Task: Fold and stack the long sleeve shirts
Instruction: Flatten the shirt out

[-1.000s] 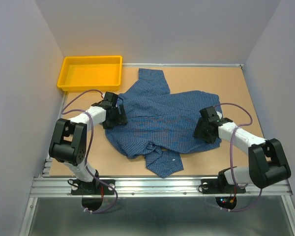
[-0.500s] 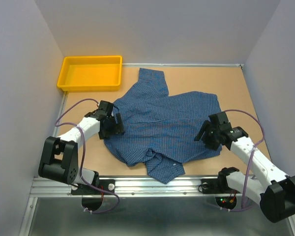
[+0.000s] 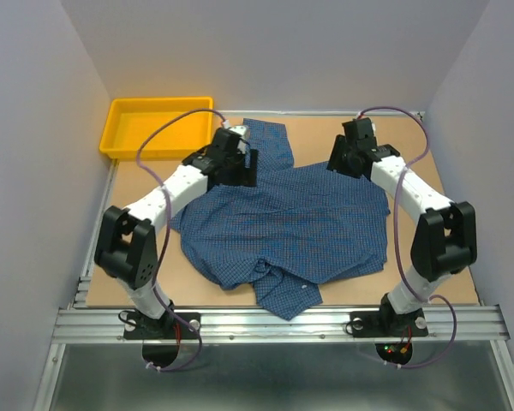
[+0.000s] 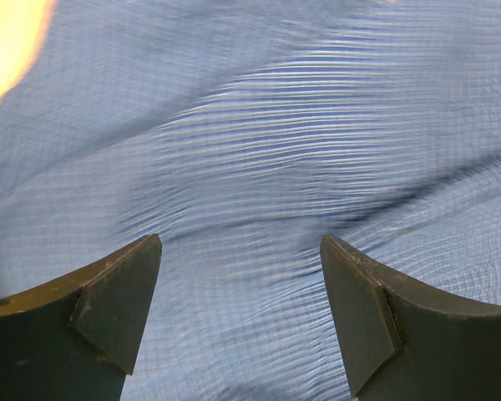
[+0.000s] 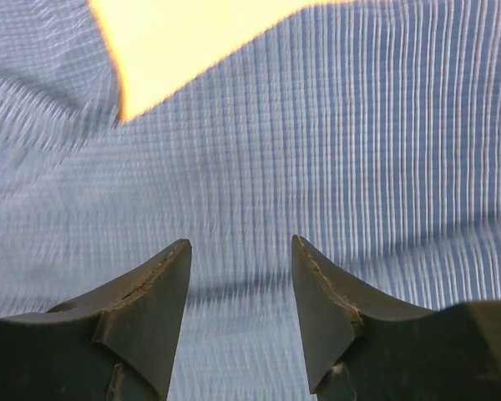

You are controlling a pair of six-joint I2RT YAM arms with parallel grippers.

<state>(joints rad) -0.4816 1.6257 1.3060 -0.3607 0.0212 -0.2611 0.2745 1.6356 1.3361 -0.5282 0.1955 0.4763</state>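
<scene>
Pale grey walls (image 3: 43, 103) close in a tan board bench (image 3: 411, 145) on three sides, and a shallow yellow plastic tray (image 3: 158, 101) sits at its far left corner. A blue fine-check cloth button-up shirt (image 3: 283, 223) lies crumpled and unfolded across the middle of the bench, with one part reaching toward the far edge just beside the tray and a bunched flap hanging toward the near edge. Both arms stretch out over the far side of the shirt. The left gripper (image 3: 244, 163) hangs over the shirt's far left part, near the tray, and the right gripper (image 3: 343, 158) over its far right edge, the two well apart. Seen from the left wrist, the left gripper (image 4: 242, 251) has its dark jaws spread wide with only rippled blue cloth showing between them. Seen from the right wrist, the right gripper (image 5: 242, 246) is also spread, more narrowly, over checked cloth, with nothing pinched between its jaws. Neither gripper touches the cloth.
</scene>
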